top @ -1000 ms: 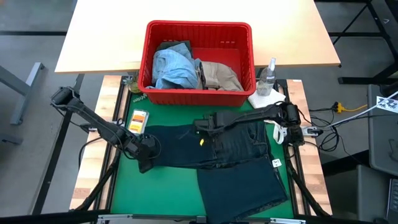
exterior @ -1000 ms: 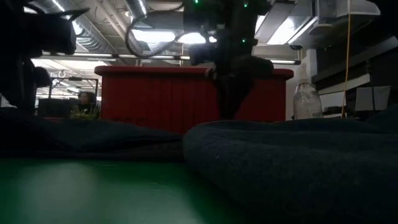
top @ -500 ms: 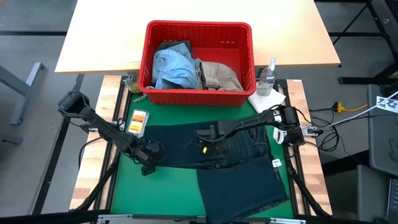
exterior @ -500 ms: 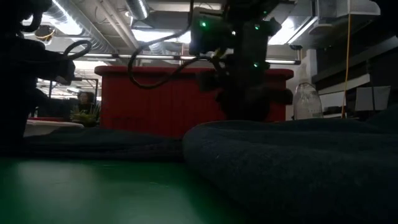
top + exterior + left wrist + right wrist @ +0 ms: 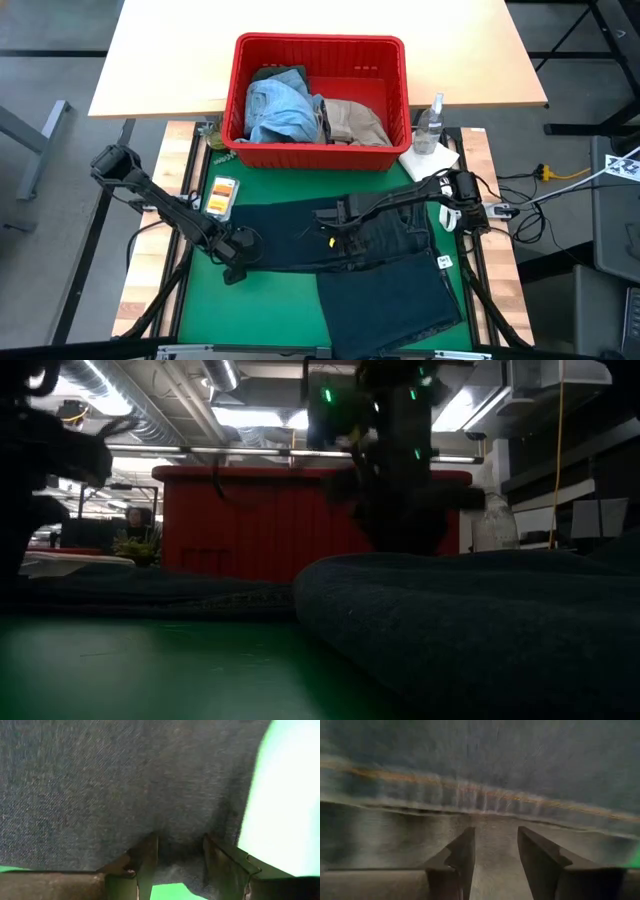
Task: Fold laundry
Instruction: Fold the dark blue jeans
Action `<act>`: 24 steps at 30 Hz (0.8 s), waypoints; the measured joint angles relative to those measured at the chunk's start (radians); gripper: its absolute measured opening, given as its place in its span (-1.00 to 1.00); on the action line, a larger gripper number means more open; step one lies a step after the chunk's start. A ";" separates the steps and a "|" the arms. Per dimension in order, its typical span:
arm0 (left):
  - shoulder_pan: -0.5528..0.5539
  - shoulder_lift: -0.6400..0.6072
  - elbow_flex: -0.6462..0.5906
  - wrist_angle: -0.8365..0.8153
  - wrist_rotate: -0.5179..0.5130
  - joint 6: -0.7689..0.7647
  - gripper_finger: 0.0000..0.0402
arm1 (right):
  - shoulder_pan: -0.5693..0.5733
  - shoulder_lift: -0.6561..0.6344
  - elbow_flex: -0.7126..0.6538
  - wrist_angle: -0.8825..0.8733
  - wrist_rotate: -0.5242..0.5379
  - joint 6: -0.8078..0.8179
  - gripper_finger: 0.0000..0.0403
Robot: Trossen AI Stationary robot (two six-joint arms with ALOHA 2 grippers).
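Note:
Dark navy jeans [image 5: 370, 250] lie spread on the green mat [image 5: 200, 300], one leg reaching toward the table's left and the other toward the near edge. My left gripper [image 5: 233, 262] points steeply down at the left leg's end, open, its fingers [image 5: 146, 856] astride the denim near the hem edge [image 5: 235, 820]. My right gripper [image 5: 335, 232] points straight down over the middle of the jeans, open, just above a stitched seam [image 5: 480, 800]. In the low view it [image 5: 395, 510] stands behind the near fold of denim [image 5: 470, 620]. My left gripper's fingers come from above at the end of the left leg [image 5: 180, 845], one on each side of a strip of denim. I cannot tell whether the tips touch the cloth. My right gripper's fingers [image 5: 462, 852] stand close over the denim below the seam. I cannot tell whether they touch it.
A red basket [image 5: 320, 45] at the far edge holds light blue denim [image 5: 280, 105] and a beige piece [image 5: 355, 120]. A spray bottle [image 5: 430, 125] and a white cloth [image 5: 428, 160] stand at the far right. A small orange and white pack [image 5: 221, 195] lies at the mat's left.
Both grippers have come down onto the jeans. My right gripper has also moved slightly toward the near edge, over the middle of the jeans. My left gripper has tipped more steeply over the left leg's end. The jeans lie as before.

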 joint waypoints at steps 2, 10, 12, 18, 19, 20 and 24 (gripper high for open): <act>0.001 -0.023 0.008 0.001 0.002 0.001 -0.23 | 0.000 -0.004 0.057 -0.062 0.018 -0.004 -0.27; 0.003 -0.090 0.021 0.000 -0.048 0.005 -0.23 | -0.001 -0.004 0.196 -0.092 0.137 -0.056 -0.27; 0.009 -0.098 0.021 -0.003 -0.082 0.006 -0.23 | -0.008 -0.004 0.196 -0.052 0.174 -0.060 -0.27; 0.072 -0.102 0.021 -0.040 -0.199 0.005 -0.23 | -0.047 -0.004 0.196 0.018 0.166 -0.082 -0.27; 0.090 -0.102 0.021 -0.051 -0.222 0.005 -0.23 | -0.054 0.001 0.196 0.033 0.166 -0.082 -0.27; 0.108 -0.102 0.021 -0.060 -0.245 0.005 -0.23 | -0.062 0.003 0.197 0.053 0.166 -0.082 -0.27; 0.188 -0.103 0.021 -0.115 -0.334 0.005 -0.23 | -0.080 0.020 0.198 0.080 0.165 -0.082 -0.27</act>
